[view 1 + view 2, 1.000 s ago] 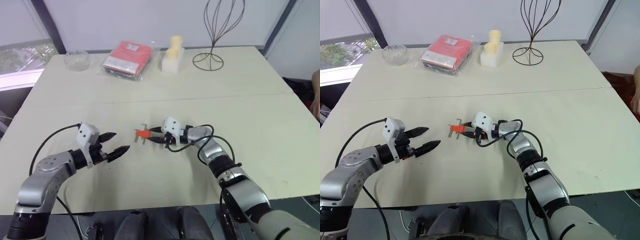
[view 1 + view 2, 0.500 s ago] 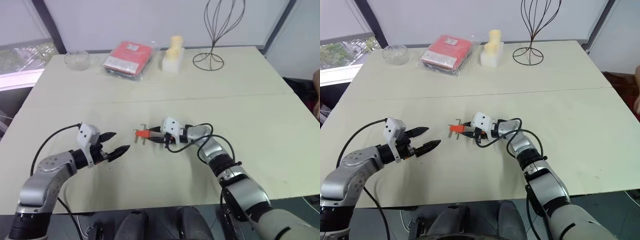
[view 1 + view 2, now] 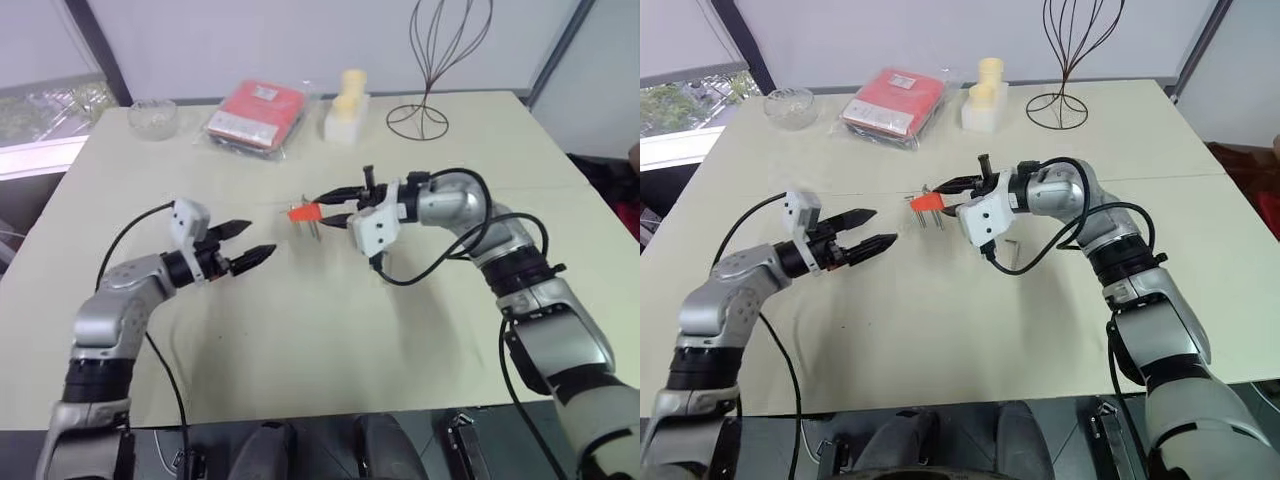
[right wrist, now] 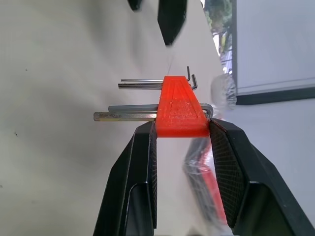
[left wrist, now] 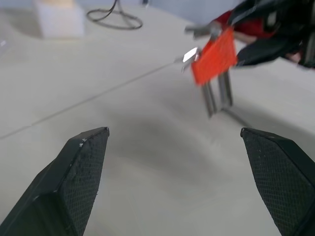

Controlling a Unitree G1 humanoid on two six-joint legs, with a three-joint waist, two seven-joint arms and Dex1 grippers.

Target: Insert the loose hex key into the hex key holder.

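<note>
Above the middle of the cream bench (image 3: 300,340), the right tool (image 3: 331,204) pinches the orange-red hex key holder (image 3: 304,212) between its two black fingers, clear of the surface, its grey keys hanging downward. Just to its left the left tool (image 3: 250,242) hovers, spread wide and empty, pointing toward the holder.

At the table's (image 3: 300,330) far edge sit a glass bowl (image 3: 153,119), a flat red packet (image 3: 256,116), a pale foam block (image 3: 345,117) and a black wire stand (image 3: 435,60).
</note>
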